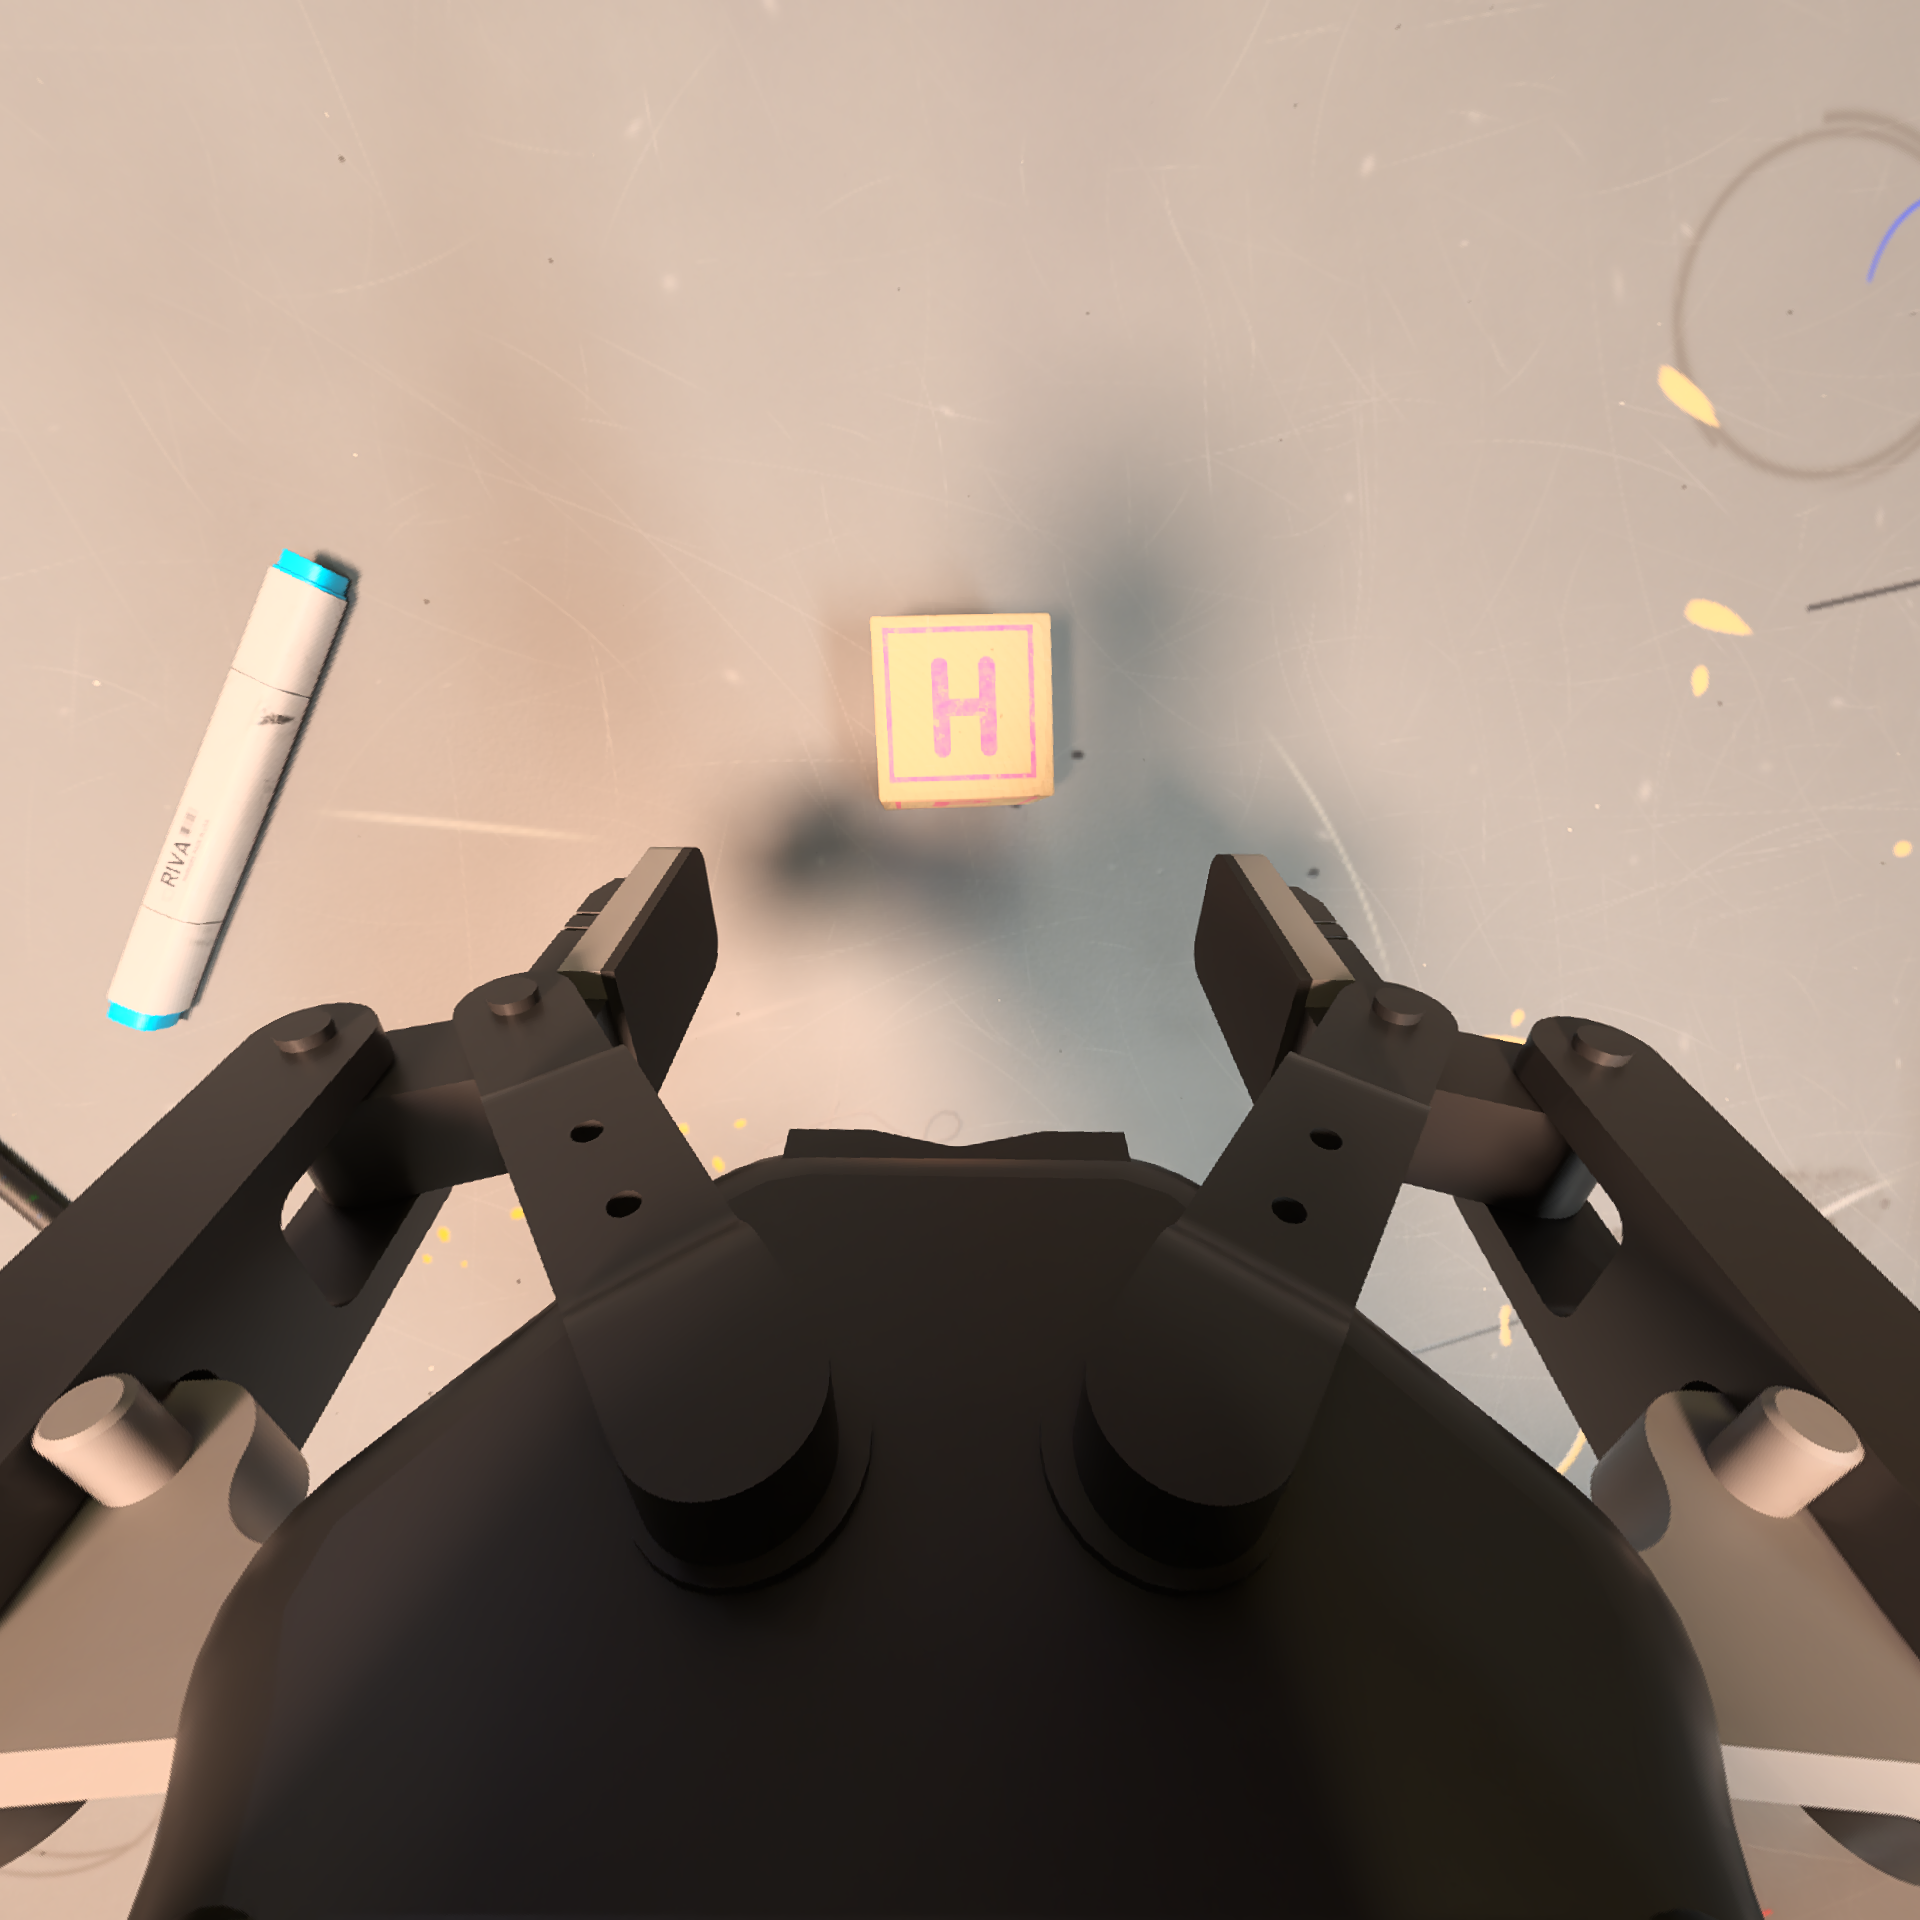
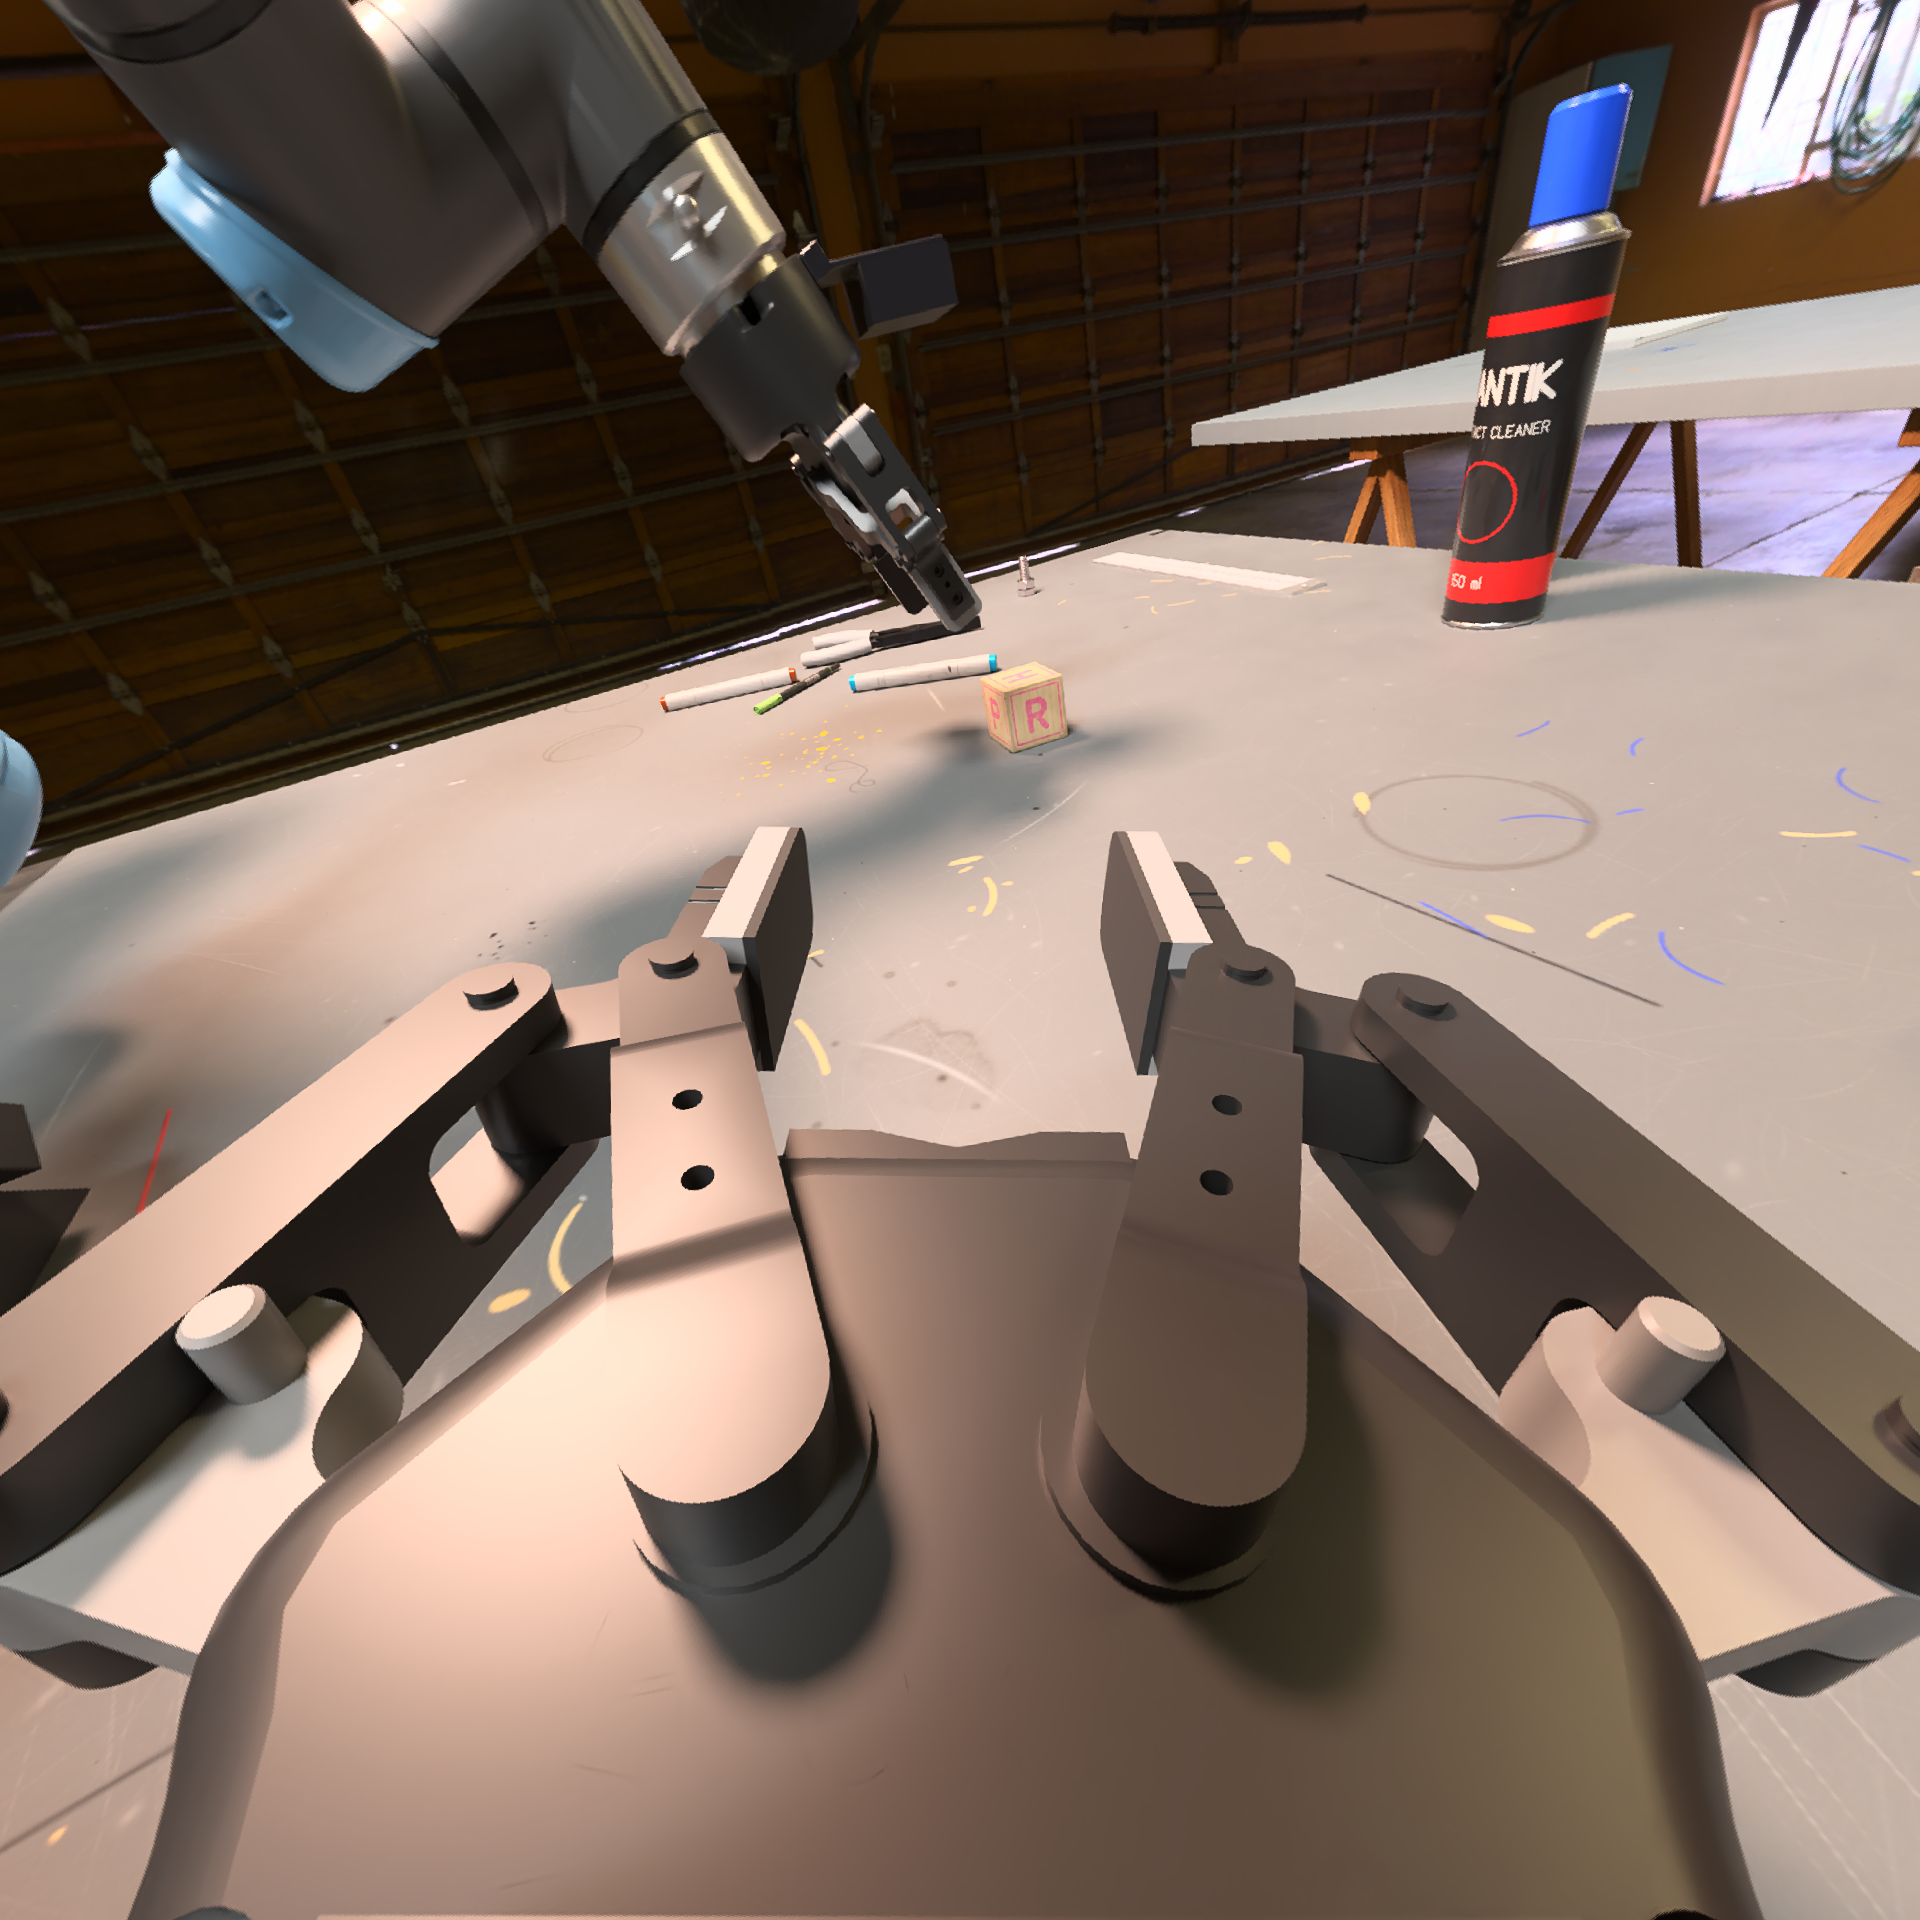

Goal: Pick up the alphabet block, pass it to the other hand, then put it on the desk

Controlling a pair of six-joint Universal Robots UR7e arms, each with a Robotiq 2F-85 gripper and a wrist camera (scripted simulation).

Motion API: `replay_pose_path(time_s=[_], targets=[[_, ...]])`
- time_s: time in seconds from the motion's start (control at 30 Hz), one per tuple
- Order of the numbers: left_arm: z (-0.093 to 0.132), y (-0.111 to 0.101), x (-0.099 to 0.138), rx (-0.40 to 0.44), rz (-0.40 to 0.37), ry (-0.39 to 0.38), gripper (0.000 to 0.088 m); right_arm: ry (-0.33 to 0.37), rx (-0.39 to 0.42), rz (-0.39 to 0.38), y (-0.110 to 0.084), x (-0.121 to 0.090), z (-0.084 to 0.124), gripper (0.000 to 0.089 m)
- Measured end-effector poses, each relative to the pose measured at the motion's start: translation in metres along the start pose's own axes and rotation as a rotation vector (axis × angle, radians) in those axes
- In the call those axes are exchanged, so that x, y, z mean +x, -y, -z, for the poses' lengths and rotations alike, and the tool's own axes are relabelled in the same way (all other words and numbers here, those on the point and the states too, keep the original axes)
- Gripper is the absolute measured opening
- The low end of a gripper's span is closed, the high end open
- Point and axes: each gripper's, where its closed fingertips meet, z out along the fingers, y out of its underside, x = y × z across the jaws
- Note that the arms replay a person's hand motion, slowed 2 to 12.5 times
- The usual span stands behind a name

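Left claw [image 1: 956, 914], fingers spread wide and empty, poised above the table [image 1: 1039, 260] and looking straight down. The block [image 1: 962, 709] lies just ahead of the fingertips, sitting flat on the table with a pink letter face turned up; it is not yet between the fingers and nothing touches it. Right claw [image 2: 956, 914], likewise spread and empty, hangs low over the table, well apart from the block [image 2: 1025, 708], which appears farther off in its view, with the left claw [image 2: 940, 592] above and behind it.

Handling, as judged: a small cube, apparently painted wood, hence light, rigid and not fragile; its smooth flat faces may slip a little under a weak grip. The best hold is across two opposite side faces, fingers square to them, leaving the other pair of faces free for the receiving claw at the hand-over.

Surroundings: a white marker [image 1: 231, 788] with blue ends lies well to one side of the block; further markers [image 2: 727, 688] lie beyond. A capped spray can [image 2: 1538, 364], the only container, stands upright far off; its contents cannot be seen.
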Motion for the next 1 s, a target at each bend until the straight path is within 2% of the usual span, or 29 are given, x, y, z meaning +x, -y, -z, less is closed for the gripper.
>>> replay_pose_path(time_s=[0.27,0.47,0.8,1.0], targets=[[-0.021,0.003,-0.003,-0.055,0.030,-0.006,0.0818,-0.004,-0.001,0.010,0.001,0.000,0.001,0.0506],[-0.035,0.004,-0.001,-0.092,0.046,-0.023,0.0796,-0.006,-0.001,0.013,0.001,-0.001,0.001,0.0506],[-0.052,0.005,0.002,-0.122,0.060,-0.035,0.0727,-0.004,-0.002,0.009,0.000,0.000,0.002,0.0505],[-0.059,0.006,0.002,-0.129,0.063,-0.027,0.0638,-0.001,-0.004,0.003,0.000,-0.001,0.002,0.0504]])
